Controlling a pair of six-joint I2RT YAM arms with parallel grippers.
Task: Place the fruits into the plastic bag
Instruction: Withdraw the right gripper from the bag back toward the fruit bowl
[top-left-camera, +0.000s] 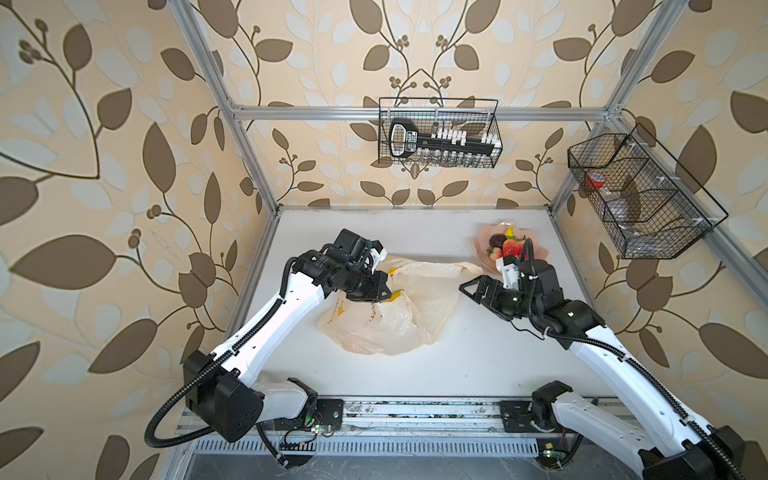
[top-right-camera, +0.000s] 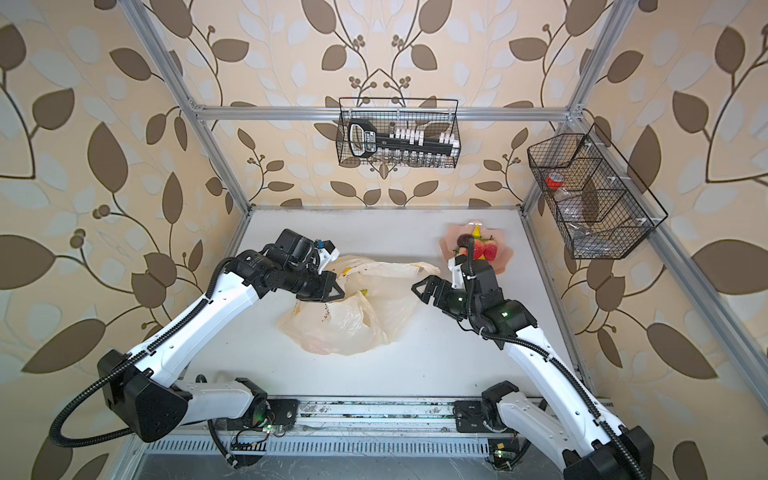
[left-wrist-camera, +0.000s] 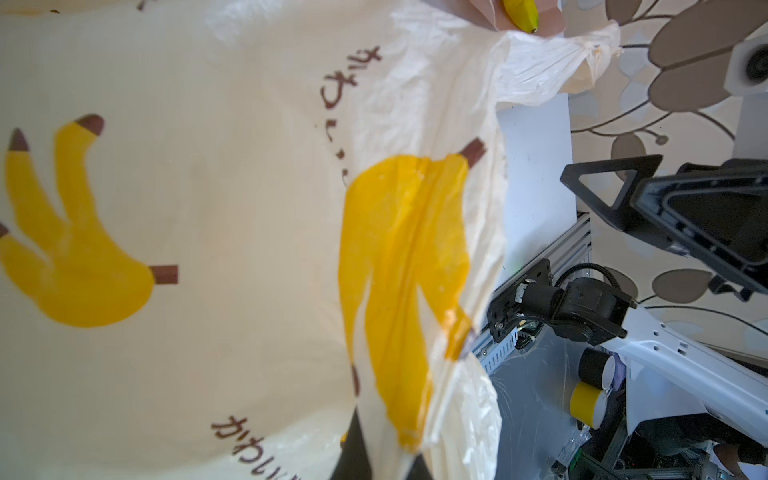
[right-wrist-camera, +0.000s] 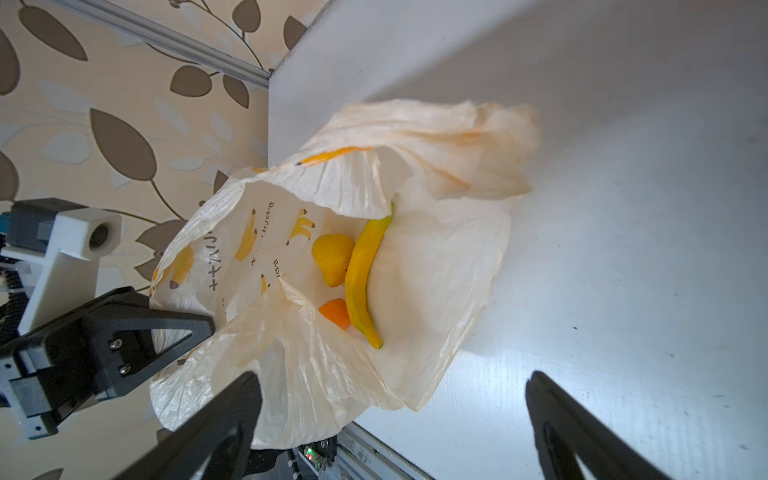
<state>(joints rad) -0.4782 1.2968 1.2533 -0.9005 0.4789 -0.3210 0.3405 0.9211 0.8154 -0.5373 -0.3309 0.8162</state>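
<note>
The cream plastic bag (top-left-camera: 386, 320) (top-right-camera: 345, 324) with banana prints lies mid-table. Its mouth faces right and is held up by my left gripper (top-left-camera: 384, 291) (top-right-camera: 336, 291) (left-wrist-camera: 374, 457), which is shut on the bag's rim (left-wrist-camera: 407, 291). In the right wrist view a yellow banana (right-wrist-camera: 361, 274), a pear (right-wrist-camera: 330, 257) and an orange (right-wrist-camera: 334, 311) lie inside the bag (right-wrist-camera: 436, 270). My right gripper (top-left-camera: 467, 286) (top-right-camera: 419, 286) (right-wrist-camera: 390, 378) hangs open and empty just right of the mouth. Strawberries (top-left-camera: 511, 248) (top-right-camera: 484, 250), a dark piece (top-left-camera: 495, 240) and a yellow fruit (top-left-camera: 509, 230) sit on the pink plate.
The pink plate (top-left-camera: 482, 249) (top-right-camera: 449, 247) stands at the back right, behind my right wrist. One wire basket (top-left-camera: 440, 133) hangs on the back rail and another (top-left-camera: 640, 195) on the right wall. Metal frame posts and a front rail (top-left-camera: 415, 411) bound the white table.
</note>
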